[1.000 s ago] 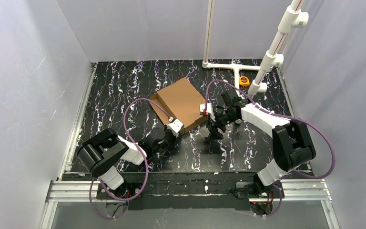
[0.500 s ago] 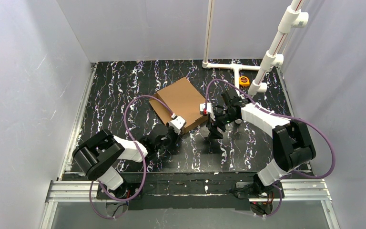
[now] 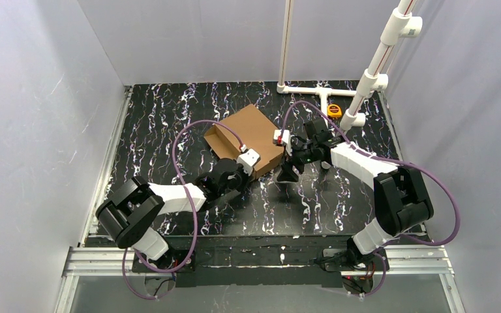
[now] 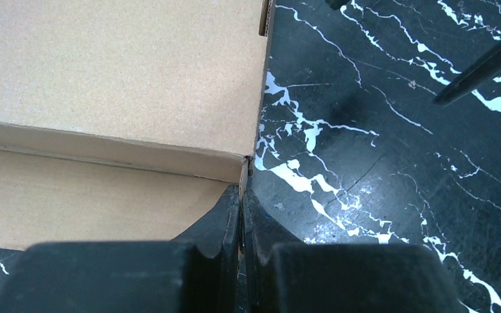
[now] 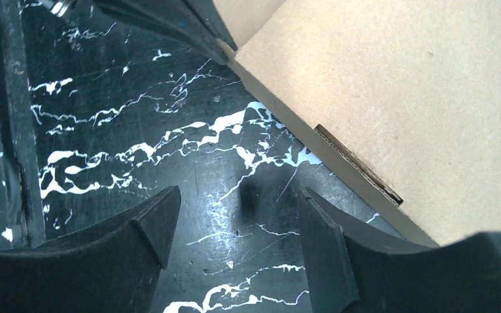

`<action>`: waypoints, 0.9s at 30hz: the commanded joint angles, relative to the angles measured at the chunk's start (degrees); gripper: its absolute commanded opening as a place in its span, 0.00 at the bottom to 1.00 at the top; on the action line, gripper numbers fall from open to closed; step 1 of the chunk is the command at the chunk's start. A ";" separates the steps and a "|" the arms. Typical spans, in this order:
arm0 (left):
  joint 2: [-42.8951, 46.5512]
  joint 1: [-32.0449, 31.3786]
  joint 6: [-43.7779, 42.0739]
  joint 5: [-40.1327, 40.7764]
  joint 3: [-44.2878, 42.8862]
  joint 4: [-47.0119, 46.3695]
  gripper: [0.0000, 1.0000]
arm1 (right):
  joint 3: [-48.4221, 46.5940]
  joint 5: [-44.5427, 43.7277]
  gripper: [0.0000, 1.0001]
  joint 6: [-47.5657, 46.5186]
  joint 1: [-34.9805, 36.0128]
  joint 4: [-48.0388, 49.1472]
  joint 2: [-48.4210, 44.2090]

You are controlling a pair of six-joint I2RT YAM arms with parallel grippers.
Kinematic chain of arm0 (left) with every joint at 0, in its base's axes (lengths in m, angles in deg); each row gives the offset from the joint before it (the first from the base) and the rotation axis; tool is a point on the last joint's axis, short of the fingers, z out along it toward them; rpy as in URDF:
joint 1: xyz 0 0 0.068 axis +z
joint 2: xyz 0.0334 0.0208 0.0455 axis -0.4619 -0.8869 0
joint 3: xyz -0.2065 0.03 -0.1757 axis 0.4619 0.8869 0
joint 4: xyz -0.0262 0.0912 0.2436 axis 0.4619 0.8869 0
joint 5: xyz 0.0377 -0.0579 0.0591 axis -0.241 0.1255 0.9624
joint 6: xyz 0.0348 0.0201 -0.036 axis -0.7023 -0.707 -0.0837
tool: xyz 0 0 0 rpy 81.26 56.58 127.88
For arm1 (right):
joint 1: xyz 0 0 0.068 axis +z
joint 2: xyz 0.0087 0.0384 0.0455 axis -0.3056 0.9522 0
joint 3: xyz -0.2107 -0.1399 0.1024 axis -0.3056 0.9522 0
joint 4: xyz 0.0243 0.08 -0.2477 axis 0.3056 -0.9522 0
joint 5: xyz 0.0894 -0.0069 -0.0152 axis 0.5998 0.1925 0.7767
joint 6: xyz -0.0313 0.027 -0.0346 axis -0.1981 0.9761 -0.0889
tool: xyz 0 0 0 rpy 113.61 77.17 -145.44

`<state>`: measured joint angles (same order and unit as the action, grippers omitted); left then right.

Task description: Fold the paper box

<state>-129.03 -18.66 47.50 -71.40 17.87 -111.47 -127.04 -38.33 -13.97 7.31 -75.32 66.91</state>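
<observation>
The paper box is a brown cardboard mailer lying mid-table with its lid down and a flap standing out on its left. In the left wrist view the paper box fills the upper left. My left gripper is shut, its tips touching the box's near corner; its thin cardboard edge is between the jaws. In the top view the left gripper sits at that corner. My right gripper is open over bare table, just off the box's side wall, and seen from above the right gripper is right of the box.
A white pipe frame and a yellow tape measure stand at the back right. Grey walls close in the black marbled table on three sides. A metal rail runs along its left edge.
My left arm has moved slightly forward and to the right, its shut tips still at the box's near corner; the box has shifted slightly away. The right gripper has lifted a little and narrowed slightly.
</observation>
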 commanded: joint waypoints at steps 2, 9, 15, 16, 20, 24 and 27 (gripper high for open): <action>2.43 0.61 2.51 -0.67 -4.04 6.18 0.00 | 1.72 -3.65 0.73 9.65 -0.32 8.99 -1.86; 1.37 1.12 3.82 -2.41 -5.73 9.23 0.01 | 3.99 -8.26 0.67 17.83 -0.32 16.48 -2.43; 0.55 1.51 4.68 -3.15 -5.85 9.64 0.00 | 7.46 -16.99 0.63 28.79 -0.25 27.72 -4.99; 0.62 1.56 4.74 -3.28 -5.86 9.68 0.00 | 8.17 -19.47 0.61 31.61 -0.23 29.65 -5.52; 0.84 1.74 4.79 -3.52 -5.77 9.64 0.00 | 9.74 -26.93 0.59 37.60 0.24 34.61 -6.72; 0.98 1.95 4.83 -4.07 -5.40 9.77 0.00 | 11.32 -43.99 0.62 45.65 3.69 42.38 -6.06; 1.06 1.96 5.17 -4.09 -4.87 9.74 0.00 | 9.91 -56.61 0.64 45.87 6.35 45.37 -2.91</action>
<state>-129.03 -17.16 51.78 -74.70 13.76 -102.42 -115.91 -79.75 28.85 11.40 -37.31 61.93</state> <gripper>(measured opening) 0.018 0.628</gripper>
